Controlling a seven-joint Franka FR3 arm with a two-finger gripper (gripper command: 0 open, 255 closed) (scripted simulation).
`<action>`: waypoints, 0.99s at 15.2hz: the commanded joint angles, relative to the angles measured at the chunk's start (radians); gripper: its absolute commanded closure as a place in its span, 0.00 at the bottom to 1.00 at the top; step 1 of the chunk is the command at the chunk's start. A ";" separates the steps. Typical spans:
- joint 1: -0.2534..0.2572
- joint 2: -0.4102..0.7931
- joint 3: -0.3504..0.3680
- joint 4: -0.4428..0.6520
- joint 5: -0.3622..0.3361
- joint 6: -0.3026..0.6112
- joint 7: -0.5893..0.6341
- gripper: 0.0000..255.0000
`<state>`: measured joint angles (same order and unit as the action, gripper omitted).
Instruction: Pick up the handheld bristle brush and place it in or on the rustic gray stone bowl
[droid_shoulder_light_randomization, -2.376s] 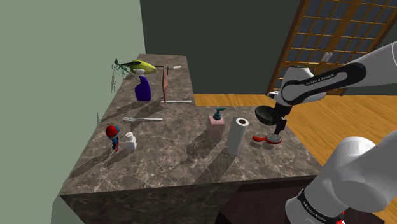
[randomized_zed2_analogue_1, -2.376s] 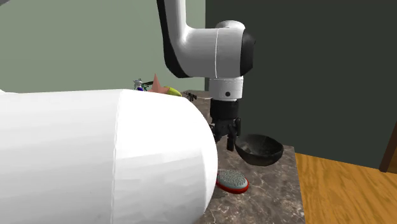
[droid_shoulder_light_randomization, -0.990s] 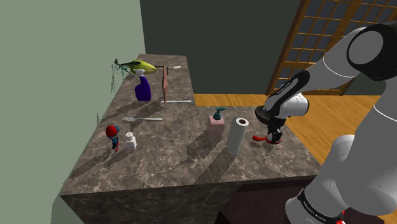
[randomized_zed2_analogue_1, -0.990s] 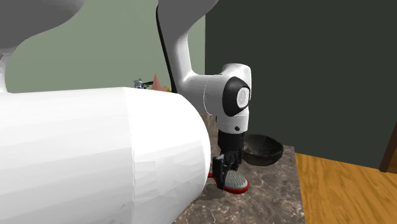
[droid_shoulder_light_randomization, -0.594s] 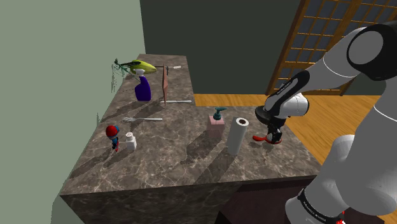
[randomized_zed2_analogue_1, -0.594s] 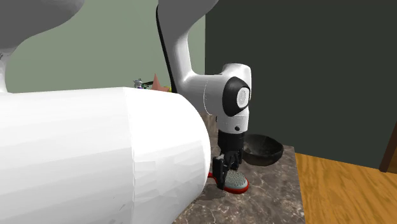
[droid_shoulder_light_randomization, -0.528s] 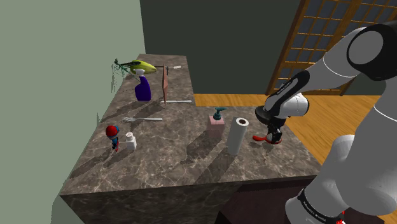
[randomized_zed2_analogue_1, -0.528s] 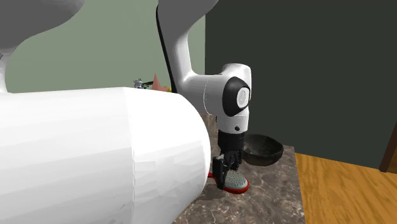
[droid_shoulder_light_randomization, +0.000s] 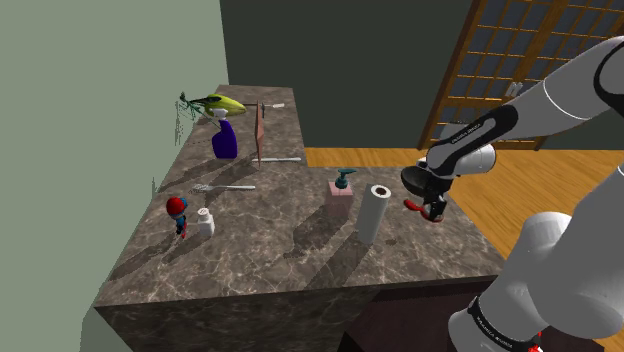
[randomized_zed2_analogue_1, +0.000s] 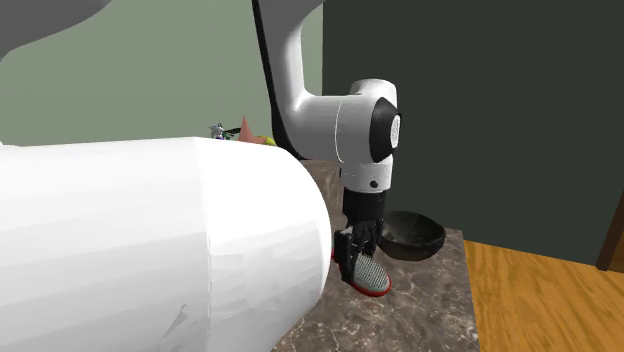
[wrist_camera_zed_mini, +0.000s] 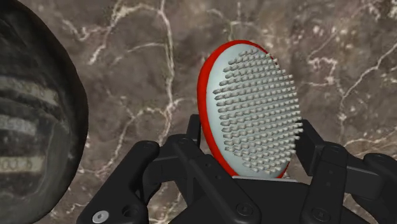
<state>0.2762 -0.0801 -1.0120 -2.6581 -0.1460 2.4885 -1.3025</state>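
Gripper (randomized_zed2_analogue_1: 358, 255) is clamped on the brush (wrist_camera_zed_mini: 254, 108), with fingers (wrist_camera_zed_mini: 184, 159) pinching the rim of its red-edged oval head and the grey bristles facing the wrist cam. The brush hangs tilted, looks just clear of the marble counter (droid_shoulder_light_randomization: 260, 240), right beside the dark grey bowl (randomized_zed2_analogue_1: 412, 232) and not in it yet.

Risks, imo:
- **Slip:** the pinch sits on a curved rim near one end, so the head could pivot or slip out on a quick swing.
- **Clipped rim:** the bowl wall is v. close, so on too low a carry the brush clips the rim and shoves the bowl.
- **Bowl going over:** the bowl sits near the counter's end w/ wood floor (randomized_zed2_analogue_1: 540, 300) beyond, so a hard nudge might send it over.
- **Early release:** let go too soon and the brush likely bounces off the rim back onto the counter.

Count, shoulder view's left to right:
- 1 red-and-blue figurine (droid_shoulder_light_randomization: 177, 213)
- 1 white shaker (droid_shoulder_light_randomization: 204, 222)
- 1 yellow-green thing w/ leafy sprigs (droid_shoulder_light_randomization: 215, 102), can't tell what it is
- 1 purple spray bottle (droid_shoulder_light_randomization: 224, 140)
- 3 long-handled utensils (droid_shoulder_light_randomization: 225, 187), types unclear
- 1 pink upright board (droid_shoulder_light_randomization: 260, 133)
- 1 pink soap dispenser (droid_shoulder_light_randomization: 341, 195)
- 1 paper towel roll (droid_shoulder_light_randomization: 374, 212)
- 1 bowl
- 1 brush
- 1 gripper
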 joint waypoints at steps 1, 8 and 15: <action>-0.021 -0.057 0.012 0.003 -0.072 -0.041 0.051 1.00; -0.089 -0.195 0.080 0.029 -0.183 -0.179 0.137 1.00; -0.131 -0.299 0.143 0.065 -0.225 -0.308 0.177 1.00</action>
<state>0.1495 -0.3669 -0.8767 -2.6000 -0.3677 2.1990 -1.1288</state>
